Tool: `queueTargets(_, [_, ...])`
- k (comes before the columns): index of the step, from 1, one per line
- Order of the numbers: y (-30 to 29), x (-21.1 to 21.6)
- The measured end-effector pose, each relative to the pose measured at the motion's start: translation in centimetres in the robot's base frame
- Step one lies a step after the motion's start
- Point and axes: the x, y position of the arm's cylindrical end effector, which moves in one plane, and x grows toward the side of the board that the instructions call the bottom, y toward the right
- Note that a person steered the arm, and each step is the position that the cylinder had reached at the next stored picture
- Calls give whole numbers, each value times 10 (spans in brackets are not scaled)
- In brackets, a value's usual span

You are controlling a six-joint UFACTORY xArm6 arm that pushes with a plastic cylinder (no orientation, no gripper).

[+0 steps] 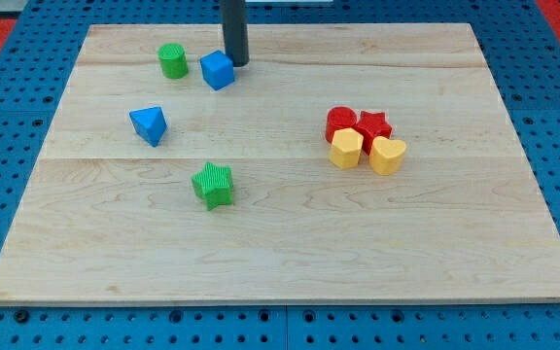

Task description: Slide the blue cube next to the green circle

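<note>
The blue cube [218, 70] sits near the view's top left on the wooden board [280, 243]. The green circle [172, 60], a short green cylinder, stands just to the left of the cube, with a small gap between them. My tip [236, 63] rests on the board right beside the cube's upper right side, touching or almost touching it. The dark rod rises out of the view's top.
A blue triangle [149, 125] lies below the green circle. A green star [213, 185] lies lower, left of centre. At the right of centre, a red cylinder [339, 122], a red star [374, 125], a yellow hexagon [346, 149] and a yellow heart [388, 155] cluster together.
</note>
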Motion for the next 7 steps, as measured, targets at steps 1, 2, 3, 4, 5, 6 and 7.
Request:
queueTargets(1, [-9,0])
queueTargets(2, [44,19])
queueTargets(3, [33,52])
queueTargets(4, [-8,53])
queueTargets(5, [-16,38])
queueTargets(6, [-20,35])
queueTargets(7, [4,60])
